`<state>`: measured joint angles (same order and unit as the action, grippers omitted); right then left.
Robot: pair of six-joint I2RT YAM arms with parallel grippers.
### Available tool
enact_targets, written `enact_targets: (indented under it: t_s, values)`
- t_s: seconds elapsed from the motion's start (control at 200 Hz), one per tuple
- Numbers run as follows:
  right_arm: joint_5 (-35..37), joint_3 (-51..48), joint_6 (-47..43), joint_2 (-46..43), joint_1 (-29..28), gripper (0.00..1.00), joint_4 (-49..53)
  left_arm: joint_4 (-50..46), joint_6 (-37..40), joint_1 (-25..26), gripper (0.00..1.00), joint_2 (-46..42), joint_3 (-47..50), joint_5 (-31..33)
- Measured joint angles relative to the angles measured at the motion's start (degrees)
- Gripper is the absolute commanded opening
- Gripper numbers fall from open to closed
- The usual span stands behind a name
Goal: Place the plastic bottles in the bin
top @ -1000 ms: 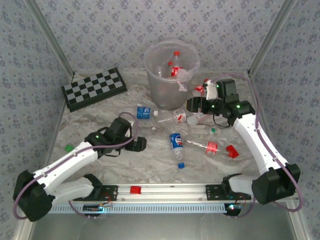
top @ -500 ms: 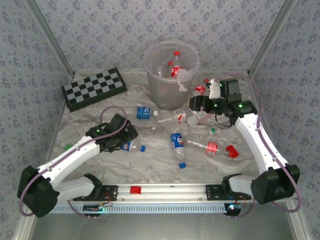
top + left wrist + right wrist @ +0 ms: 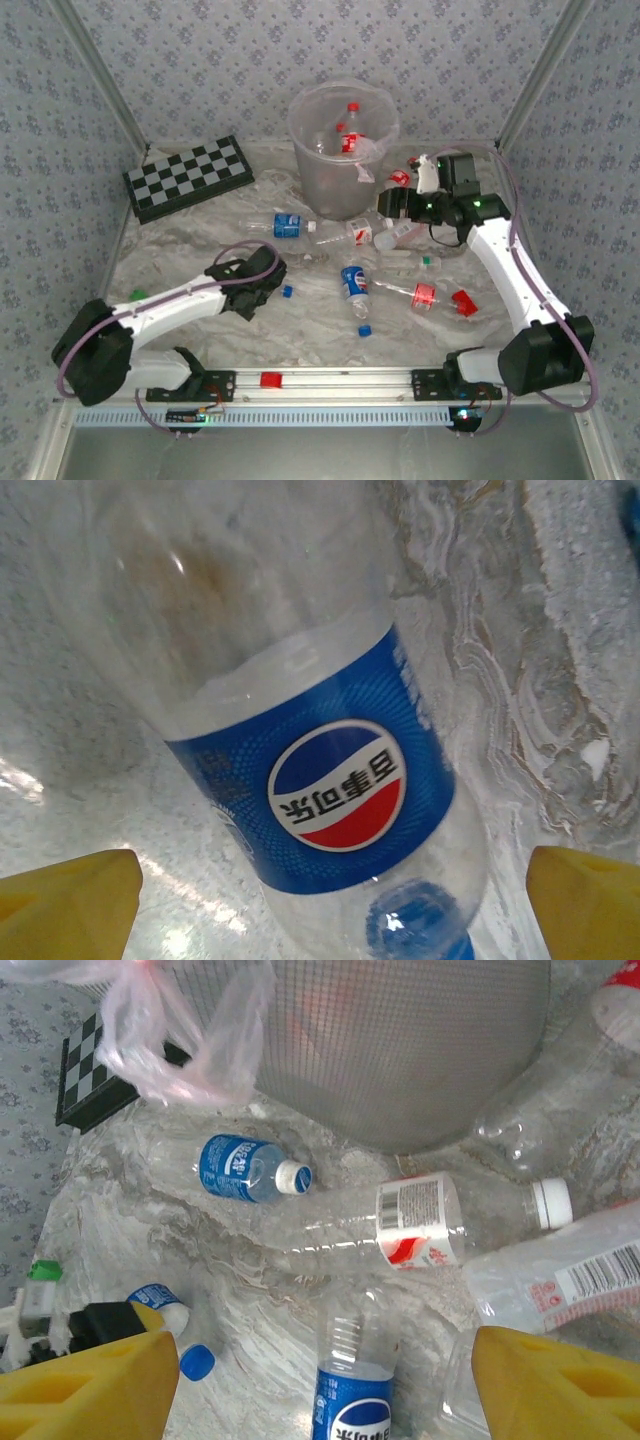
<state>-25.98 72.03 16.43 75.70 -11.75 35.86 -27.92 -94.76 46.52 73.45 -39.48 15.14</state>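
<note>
Top camera: the left gripper (image 3: pixel 258 287) sat low on the table (image 3: pixel 190 240), in front and a bit left of the middle. The bin (image 3: pixel 335 185) stood at the back, well apart from it, up and to the right. The right gripper (image 3: pixel 393 208) hung just beside the bin, with a few bottles (image 3: pixel 352 283) lying near it.

Left wrist camera: a blue bottle (image 3: pixel 330 780) lay on its side right under this gripper, very close. The two yellow fingers (image 3: pixel 70 900) were spread wide, one on each side of it. I could not see them touching it. The bottle's long way ran from its fat end at the top of the picture down to its blue cap (image 3: pixel 415 930) at the bottom, tipped a little. So it ran between the fingers, not across them. I think a squeeze here would catch it around its round middle. The left arm was by far the nearer one to this bottle.

Right wrist camera: this gripper's yellow fingers (image 3: pixel 90 1385) were spread too, with nothing between them. The bin's wall was close, at the top of the picture. A clear bottle (image 3: pixel 420 1222) lay on its side below the bin, white cap pointing right.
</note>
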Motion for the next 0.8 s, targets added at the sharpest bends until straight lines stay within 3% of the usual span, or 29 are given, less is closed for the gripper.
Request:
enact_targets:
  t_s: [0.14,0.23,0.36,0.56,0.69,0.8]
  values:
    - [0.02,2.49,-0.83,1.25,0.0,0.79,-0.04,3.67,-2.43,1.27,0.94,3.91,-0.24,0.96]
    - [-0.04,2.51,-0.85,1.25,0.0,0.78,-0.09,4.9,-3.82,1.29,0.77,5.9,-0.35,1.33]
    - [-0.46,2.36,-0.83,1.36,0.07,0.78,-0.2,5.55,-4.52,1.29,0.64,6.71,-0.35,2.1]
    - [-1.92,1.99,-0.61,1.31,0.28,0.78,-0.39,4.11,-3.85,1.29,0.55,5.73,-0.87,3.85]
    - [-4.98,-0.07,-0.15,-0.74,0.13,0.78,-3.3,2.01,-0.63,1.29,0.53,3.37,-2.62,5.81]
    - [-8.02,-1.33,0.07,-4.2,-0.92,0.78,-5.27,3.15,7.85,1.29,0.47,-0.13,-4.33,7.32]
